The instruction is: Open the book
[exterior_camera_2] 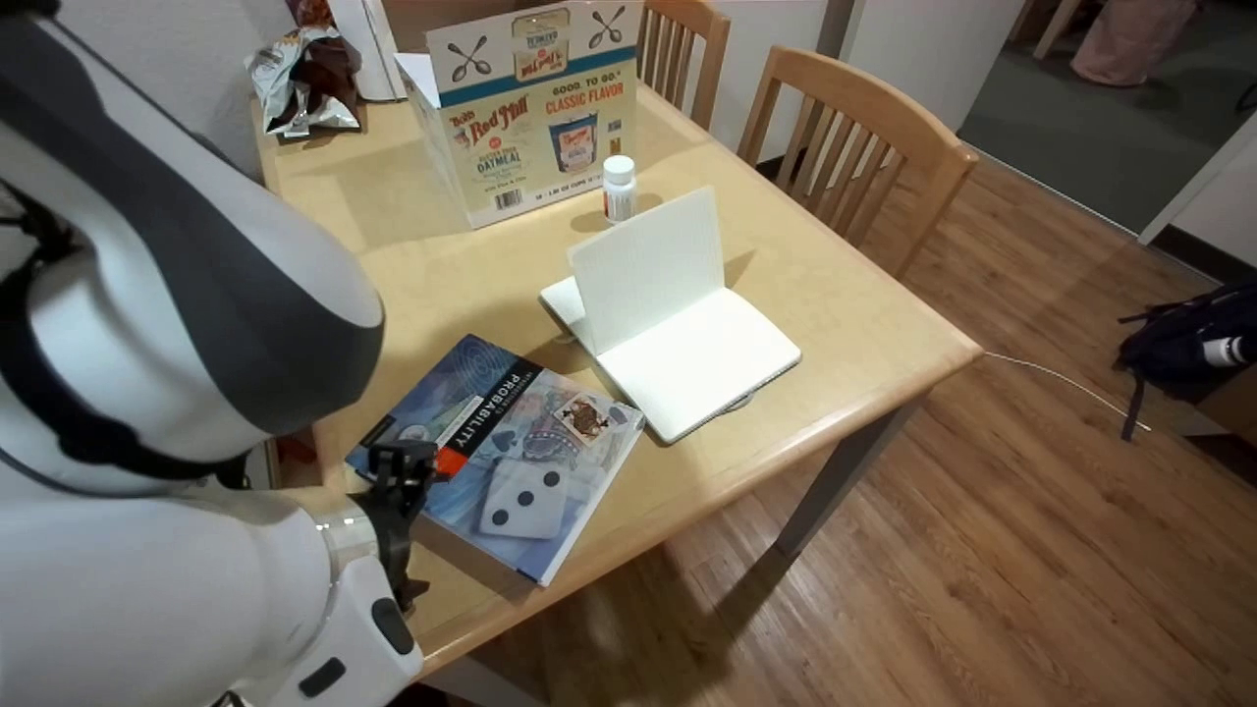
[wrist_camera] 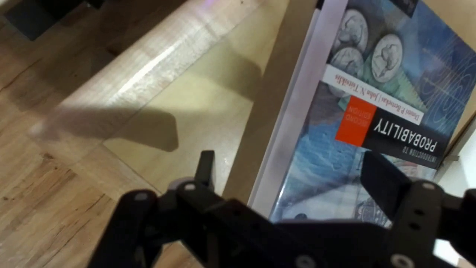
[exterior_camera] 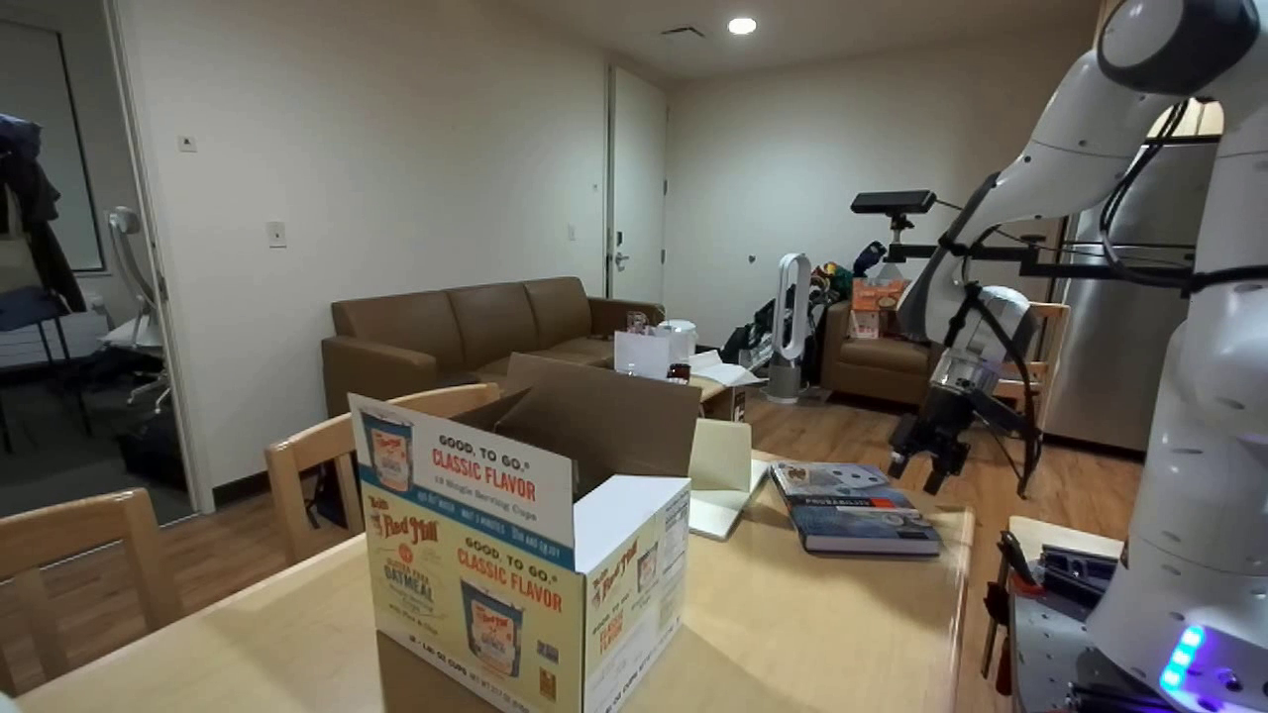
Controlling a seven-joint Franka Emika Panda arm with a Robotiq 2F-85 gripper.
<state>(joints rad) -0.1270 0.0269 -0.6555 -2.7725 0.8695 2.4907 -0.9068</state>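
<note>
The book (exterior_camera: 854, 505) has a bluish-grey picture cover with dice, coins and the word PROBABILITY. It lies flat and closed near the table's corner and also shows in an exterior view (exterior_camera_2: 530, 432) and in the wrist view (wrist_camera: 316, 156). My gripper (exterior_camera: 916, 475) is open and empty, raised above the table beside the book; it also shows in an exterior view (exterior_camera_2: 408, 525). In the wrist view my gripper (wrist_camera: 290, 163) has one finger over the cover and one over bare table, with the book's pale page edge between them. I see no contact.
An open blank notebook (exterior_camera_2: 697, 363) with one page standing up lies beside the book. A large printed cardboard box (exterior_camera: 475, 574) and a white bottle (exterior_camera_2: 620, 191) stand farther along the table (exterior_camera: 792, 634). Wooden chairs (exterior_camera_2: 854, 137) line one side.
</note>
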